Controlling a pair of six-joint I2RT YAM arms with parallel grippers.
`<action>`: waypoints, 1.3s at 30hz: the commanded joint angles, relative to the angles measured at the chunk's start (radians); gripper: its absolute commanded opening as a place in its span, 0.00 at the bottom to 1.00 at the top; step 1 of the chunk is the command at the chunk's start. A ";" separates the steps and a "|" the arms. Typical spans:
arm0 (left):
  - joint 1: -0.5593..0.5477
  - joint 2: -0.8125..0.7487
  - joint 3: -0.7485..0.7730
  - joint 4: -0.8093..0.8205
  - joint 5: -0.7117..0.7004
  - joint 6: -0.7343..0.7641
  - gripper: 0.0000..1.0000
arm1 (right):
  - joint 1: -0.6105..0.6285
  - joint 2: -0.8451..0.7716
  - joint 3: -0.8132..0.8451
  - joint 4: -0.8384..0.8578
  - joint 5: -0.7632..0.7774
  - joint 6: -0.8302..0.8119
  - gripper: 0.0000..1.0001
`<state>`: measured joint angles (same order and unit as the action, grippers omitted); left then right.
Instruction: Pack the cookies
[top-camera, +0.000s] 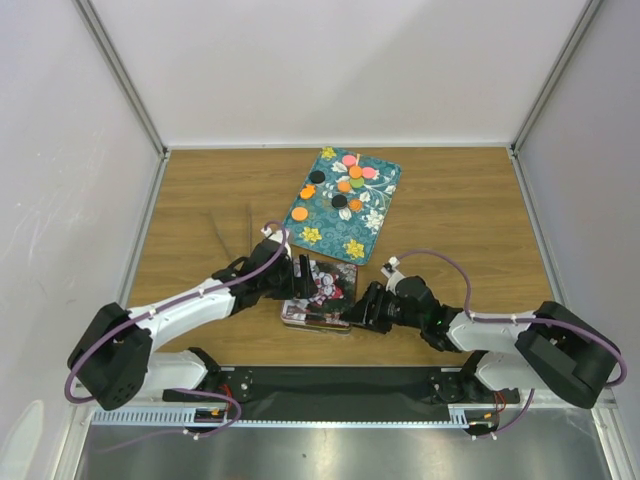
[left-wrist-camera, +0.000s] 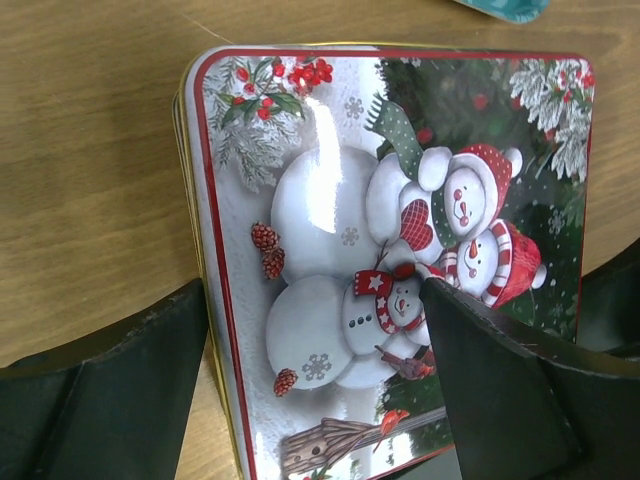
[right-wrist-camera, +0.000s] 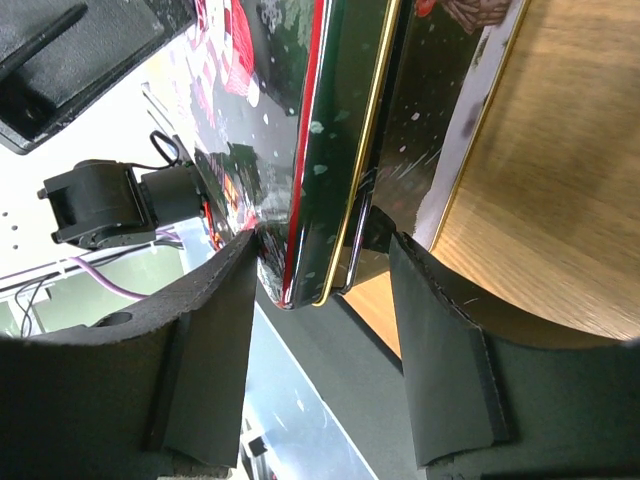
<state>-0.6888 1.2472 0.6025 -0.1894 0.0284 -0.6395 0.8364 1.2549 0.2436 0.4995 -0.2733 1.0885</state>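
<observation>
Several cookies, orange, green, pink and black discs, lie on the teal flowered tray at the back. A tin with a snowman lid lies shut in front of the tray. My left gripper is open over the tin's left edge. One of its fingers is beside the rim and the other lies over the lid. My right gripper is open at the tin's near right corner, with the lid's rim between its fingers and the left pad at the lid.
White walls enclose the wooden table on three sides. A black strip runs along the near edge between the arm bases. Two thin dark lines mark the wood left of the tray. Part of the left arm shows beyond the tin.
</observation>
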 joint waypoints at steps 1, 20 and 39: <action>-0.064 0.015 -0.043 -0.013 0.105 -0.061 0.89 | 0.049 0.073 -0.021 0.010 0.069 -0.009 0.35; -0.094 0.024 -0.058 -0.038 0.057 -0.071 0.89 | 0.040 -0.058 -0.010 -0.180 0.105 -0.061 0.38; -0.094 0.081 0.033 -0.108 0.036 -0.005 0.88 | -0.204 -0.463 0.068 -0.556 -0.073 -0.174 0.55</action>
<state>-0.7628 1.3022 0.6342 -0.1711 0.0338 -0.6964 0.6617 0.8391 0.2504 -0.0067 -0.2695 0.9520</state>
